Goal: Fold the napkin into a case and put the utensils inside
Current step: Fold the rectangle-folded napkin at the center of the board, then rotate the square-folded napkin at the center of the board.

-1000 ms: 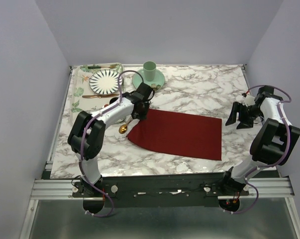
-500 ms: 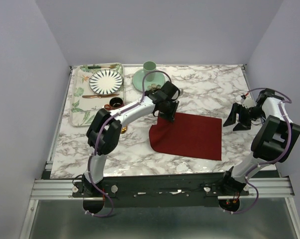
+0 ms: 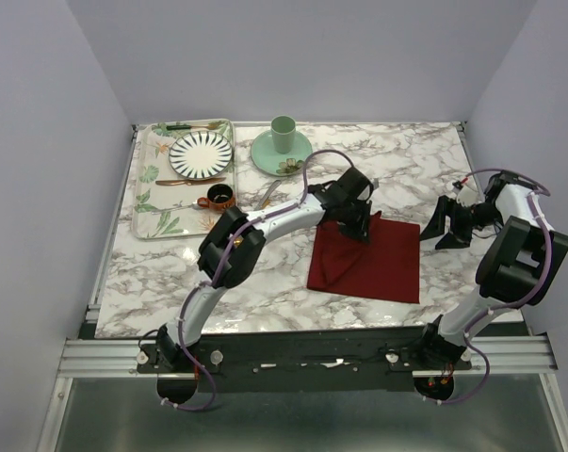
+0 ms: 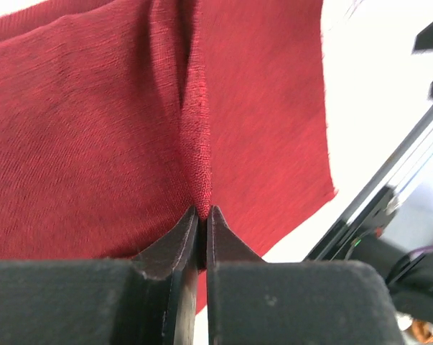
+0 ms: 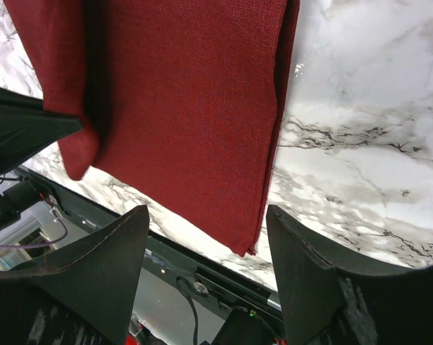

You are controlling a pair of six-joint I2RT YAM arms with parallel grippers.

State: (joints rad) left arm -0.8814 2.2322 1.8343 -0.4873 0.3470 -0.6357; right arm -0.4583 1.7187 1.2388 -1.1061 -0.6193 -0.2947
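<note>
My left gripper (image 4: 202, 215) is clamped tight on a thin ridge of the napkin (image 3: 378, 268), fingers pressed together with only a sliver of red cloth between them. My right gripper (image 5: 205, 212) stands wide apart and holds nothing, hovering just beside the napkin's right edge. The napkin lies right of centre on the table (image 3: 152, 273), one half lifted and doubled over the other.

Here's what worries me. That pinch is small, so a tug sideways could pull the weave out and drop the top layer short. The cloth bunches into a fold line running away from my fingers. If I set it down like that I judge it lands with a crease baked in. From above, the near-left corner looks slanted — the layers may not be square, and a crooked fold now makes a crooked case later. My left arm (image 3: 265, 221) is stretched far across, and my two grippers are near each other; going further right risks a knock.

What I can't make out:
- The upper edge of the fold sits under my left gripper, so I can't tell whether the corners meet.
- The left wrist view is nearly all cloth and shows little of the table under it.
- The spoon doesn't show anywhere, possibly hidden under my left arm.
- A thin silvery streak beside that arm may be the knife (image 3: 269, 194) — too faint to be sure.
</note>
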